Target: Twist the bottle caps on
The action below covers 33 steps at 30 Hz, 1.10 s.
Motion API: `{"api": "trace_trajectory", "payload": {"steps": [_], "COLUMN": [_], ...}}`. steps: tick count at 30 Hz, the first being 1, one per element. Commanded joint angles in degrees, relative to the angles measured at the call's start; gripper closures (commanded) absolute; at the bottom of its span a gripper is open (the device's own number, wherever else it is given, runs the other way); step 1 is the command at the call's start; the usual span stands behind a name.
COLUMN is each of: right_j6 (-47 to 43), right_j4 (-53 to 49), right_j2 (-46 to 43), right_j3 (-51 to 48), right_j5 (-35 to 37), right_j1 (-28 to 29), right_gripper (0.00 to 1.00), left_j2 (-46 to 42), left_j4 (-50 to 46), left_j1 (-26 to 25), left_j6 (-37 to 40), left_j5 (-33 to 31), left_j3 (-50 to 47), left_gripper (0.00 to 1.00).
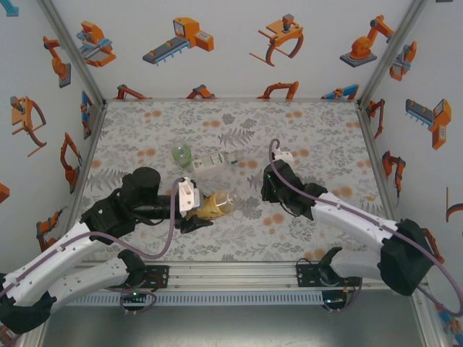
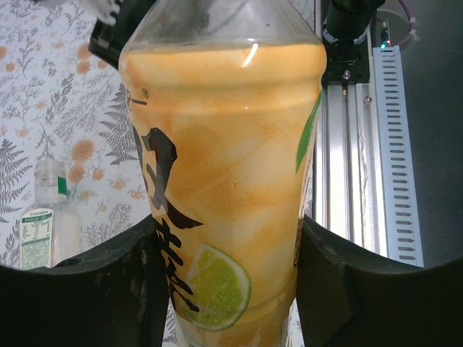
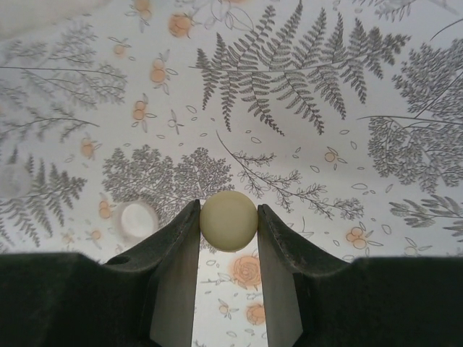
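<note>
Left gripper (image 2: 228, 289) clamps amber bottle (image 2: 224, 144), frame centre. Right gripper (image 3: 228, 213) pinches pale cap (image 3: 228, 225). Clear bottle (image 1: 212, 163), green bottle (image 1: 182, 153) just above. Table (image 1: 311, 123) open toward upper edge.

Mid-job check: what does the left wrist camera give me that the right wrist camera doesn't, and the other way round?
Left wrist: the amber bottle, yellow label with a lime slice, clamped in the left gripper; a clear bottle with a green-white label on the table cover beyond; the aluminium rail at the picture's right.
Right wrist: a pale round cap pinched in the right gripper; a second whitish cap lying on the cover at the picture's left.
Shared: the fern-and-flower cover, and dark fingers shut on something.
</note>
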Motion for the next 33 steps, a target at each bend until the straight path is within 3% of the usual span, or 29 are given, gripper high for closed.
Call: {"api": "trace_trajectory", "payload": {"steps": [1, 8, 11, 20, 26, 33], "right_j6": [3.5, 8.8, 10.1, 11.3, 10.3, 8.1], "right_j4": [5.0, 4.8, 3.0, -8.1, -13.6, -18.1], "right_j2": [4.7, 17.2, 19.9, 22.1, 24.2, 27.6], "right_j3": [-1.0, 1.7, 2.8, 7.5, 11.1, 16.2], "right_j5": [1.8, 1.5, 0.8, -3.2, -6.0, -6.2], "right_j1": [-0.3, -0.4, -0.4, -0.5, -0.5, -0.6], "right_gripper": [1.00, 1.00, 0.94, 0.68, 0.61, 0.60], "left_j2": [-0.3, -0.6, -0.6, -0.3, 0.6, 1.3], "left_j4": [-0.1, -0.3, -0.6, -1.2, -0.9, -0.7], "left_j1": [-0.2, -0.2, -0.2, -0.2, -0.2, -0.2], "left_j6": [-1.2, -1.4, -1.2, -0.9, -0.8, -0.4], "left_j5": [0.2, 0.1, 0.2, 0.1, 0.2, 0.5], "left_j3": [0.9, 1.0, 1.2, 1.5, 1.7, 2.1], "left_gripper": [1.00, 1.00, 1.00, 1.00, 1.00, 1.00]}}
